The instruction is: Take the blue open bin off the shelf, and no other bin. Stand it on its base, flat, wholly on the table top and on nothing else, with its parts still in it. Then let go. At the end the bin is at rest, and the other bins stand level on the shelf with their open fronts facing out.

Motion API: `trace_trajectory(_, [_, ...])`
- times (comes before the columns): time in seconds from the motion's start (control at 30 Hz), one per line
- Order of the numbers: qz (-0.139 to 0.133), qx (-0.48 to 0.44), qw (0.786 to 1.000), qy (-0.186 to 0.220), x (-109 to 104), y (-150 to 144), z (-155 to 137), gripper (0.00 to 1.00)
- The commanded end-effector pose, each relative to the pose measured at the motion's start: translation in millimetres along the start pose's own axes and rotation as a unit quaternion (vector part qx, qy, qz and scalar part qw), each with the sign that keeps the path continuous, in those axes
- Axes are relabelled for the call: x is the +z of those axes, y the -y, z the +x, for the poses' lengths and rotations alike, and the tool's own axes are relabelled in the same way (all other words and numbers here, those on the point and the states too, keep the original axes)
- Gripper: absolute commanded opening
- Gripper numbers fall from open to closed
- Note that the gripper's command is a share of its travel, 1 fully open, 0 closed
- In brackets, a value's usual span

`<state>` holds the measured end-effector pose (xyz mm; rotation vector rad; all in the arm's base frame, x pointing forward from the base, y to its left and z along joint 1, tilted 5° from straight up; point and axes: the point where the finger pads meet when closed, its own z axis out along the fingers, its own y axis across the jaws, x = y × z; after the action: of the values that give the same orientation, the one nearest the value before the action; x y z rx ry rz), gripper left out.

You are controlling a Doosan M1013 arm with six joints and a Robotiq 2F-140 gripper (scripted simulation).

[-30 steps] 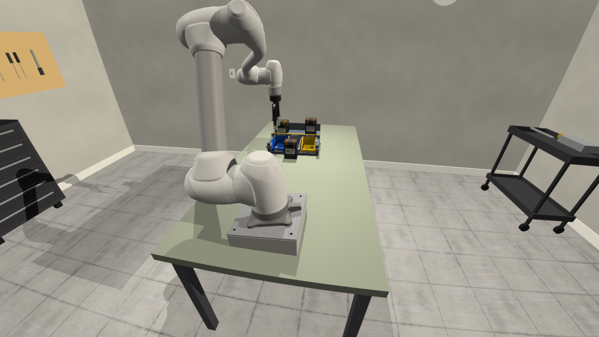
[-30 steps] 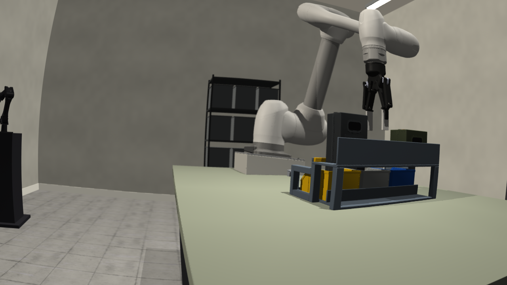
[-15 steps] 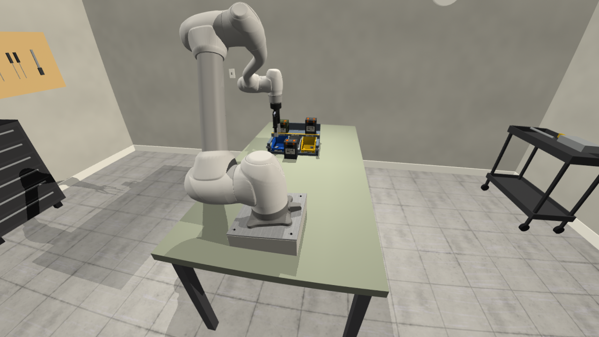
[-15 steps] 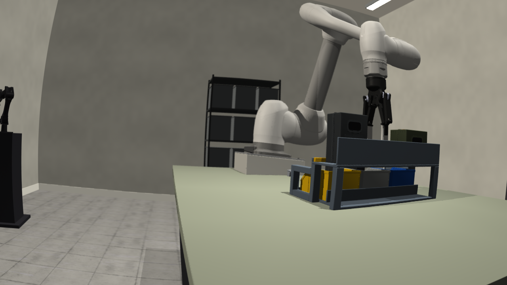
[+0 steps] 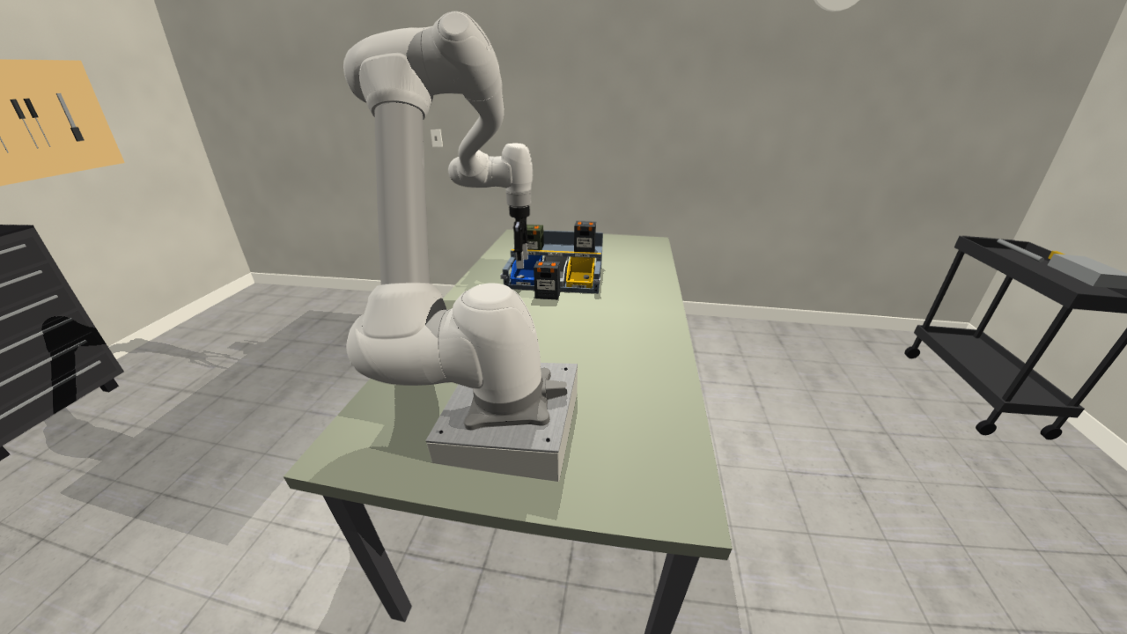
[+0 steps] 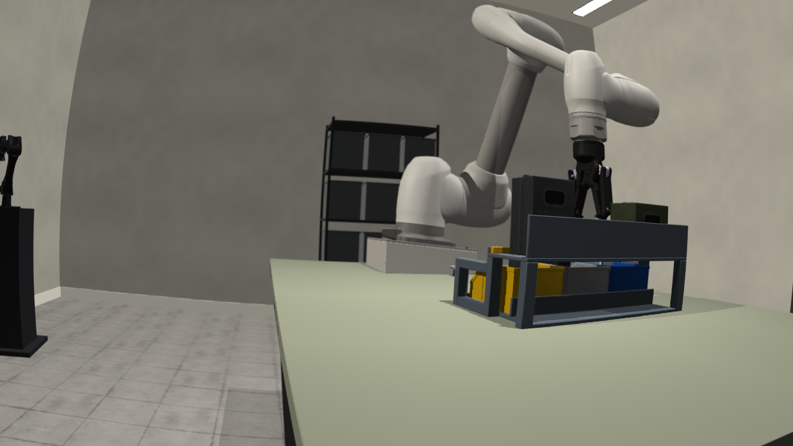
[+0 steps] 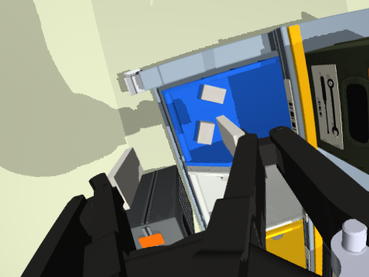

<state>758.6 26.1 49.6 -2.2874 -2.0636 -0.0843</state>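
Note:
The blue open bin (image 5: 521, 271) sits at the left end of the low dark shelf (image 5: 556, 268) at the far end of the table. In the exterior view the bin (image 6: 628, 277) shows under the shelf's top rail. The wrist view looks down into the bin (image 7: 231, 108), with several pale parts (image 7: 212, 94) lying in it. My gripper (image 5: 519, 250) points straight down above the bin, open and empty. Its fingertips (image 6: 588, 213) reach about the top rail's height. In the wrist view the gripper (image 7: 177, 156) has one pad over the bin's edge and one outside the shelf.
A yellow bin (image 5: 580, 271) and a grey bin (image 6: 585, 279) share the shelf with the blue one. Dark cases with orange latches (image 5: 584, 234) stand on and beside the shelf, one (image 5: 548, 277) right next to the blue bin. The arm's base (image 5: 504, 430) stands at the table's near end.

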Motion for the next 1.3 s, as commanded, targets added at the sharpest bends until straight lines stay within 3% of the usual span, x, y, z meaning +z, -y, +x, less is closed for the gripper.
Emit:
trace_trajectory(0.0, [0.000, 0.019, 1.000, 0.000, 0.2, 0.0, 0.2, 0.57])
trace_trajectory(0.2, [0.000, 0.019, 1.000, 0.000, -9.7, 0.0, 0.3, 0.57])
trace_trajectory(1.27, [0.000, 0.011, 1.000, 0.000, -16.3, 0.0, 0.2, 0.57])
